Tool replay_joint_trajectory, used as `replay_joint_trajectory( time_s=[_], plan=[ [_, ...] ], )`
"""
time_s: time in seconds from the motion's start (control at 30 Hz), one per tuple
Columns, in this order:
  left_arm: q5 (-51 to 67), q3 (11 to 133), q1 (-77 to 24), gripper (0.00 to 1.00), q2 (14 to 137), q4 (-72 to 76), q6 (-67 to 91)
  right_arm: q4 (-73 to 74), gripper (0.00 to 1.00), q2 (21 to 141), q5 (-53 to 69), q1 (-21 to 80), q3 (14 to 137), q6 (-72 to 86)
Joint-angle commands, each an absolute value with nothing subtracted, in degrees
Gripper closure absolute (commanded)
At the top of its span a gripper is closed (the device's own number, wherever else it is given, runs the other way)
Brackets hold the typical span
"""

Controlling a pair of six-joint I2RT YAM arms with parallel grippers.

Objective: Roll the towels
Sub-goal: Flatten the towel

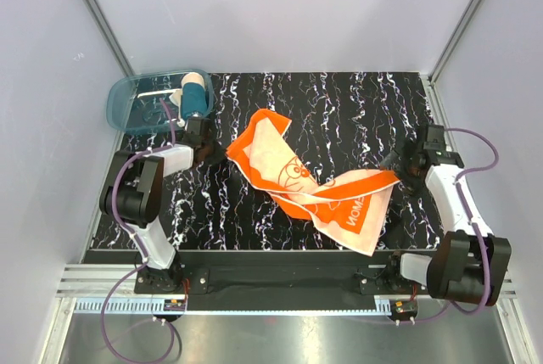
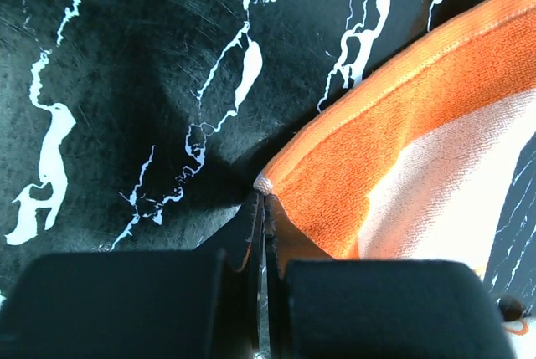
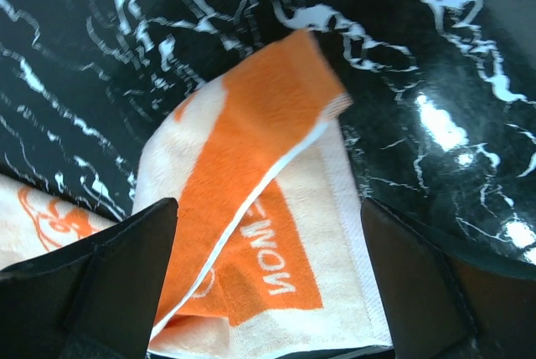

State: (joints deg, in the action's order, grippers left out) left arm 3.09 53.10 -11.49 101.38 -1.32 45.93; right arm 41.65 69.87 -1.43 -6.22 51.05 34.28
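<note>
Currently, left fingers (image 2: 260,208): clamped on corner of orange towel (image 1: 288,170) (at their very tips)
Right fingers (image 1: 405,166): spread wide above its other end

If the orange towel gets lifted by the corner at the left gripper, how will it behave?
Probably floppy: the orange towel lies twisted and folded over itself, so it should drape rather than hold shape. Likely light, being thin cloth. The left gripper pinches only the very corner, so it might slip out.

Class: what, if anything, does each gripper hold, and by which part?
Left fingers pinch the orange towel at a corner; right fingers, open, hold nothing.
</note>
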Motion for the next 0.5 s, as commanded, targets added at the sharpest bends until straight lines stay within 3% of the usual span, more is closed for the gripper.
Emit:
replay_joint_trajectory(
  time_s=[0.0,0.47],
  plan=[
    [3.2,53.1,-11.0,1.00,97.5,0.2,45.7,39.8,0.02,70.2,3.0,-10.0,50.7,33.7],
    [0.4,38.7,-6.9,1.00,71.3,-8.6,43.4,35.7,0.03,79.2,1.2,-10.3,51.0,36.2]
  ],
)
